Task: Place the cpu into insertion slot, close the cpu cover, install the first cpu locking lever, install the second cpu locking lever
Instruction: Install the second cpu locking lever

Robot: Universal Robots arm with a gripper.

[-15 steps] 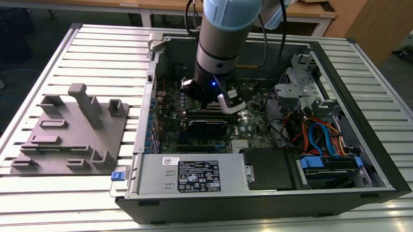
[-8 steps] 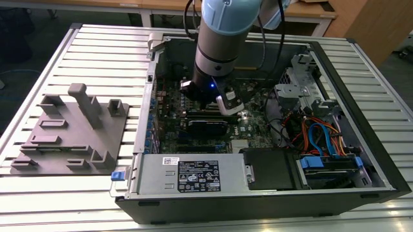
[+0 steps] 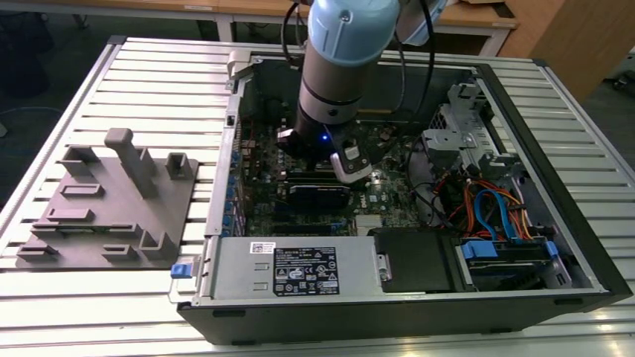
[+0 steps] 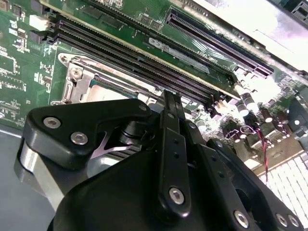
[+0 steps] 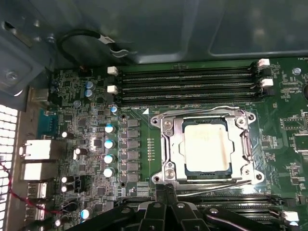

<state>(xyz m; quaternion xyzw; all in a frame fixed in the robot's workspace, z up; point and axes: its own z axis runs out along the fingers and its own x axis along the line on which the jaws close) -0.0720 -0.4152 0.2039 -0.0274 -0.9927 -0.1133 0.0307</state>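
Dull metal cpu [image 5: 208, 148], shiny metal cpu cover [image 5: 208, 147]

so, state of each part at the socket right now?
cpu: seated in the insertion slot.
cpu cover: closed, framing the cpu.
locking levers: lying flat along the cover's edges; whether latched, cannot tell.
claw: fingers together, just off the socket's edge, holding nothing.
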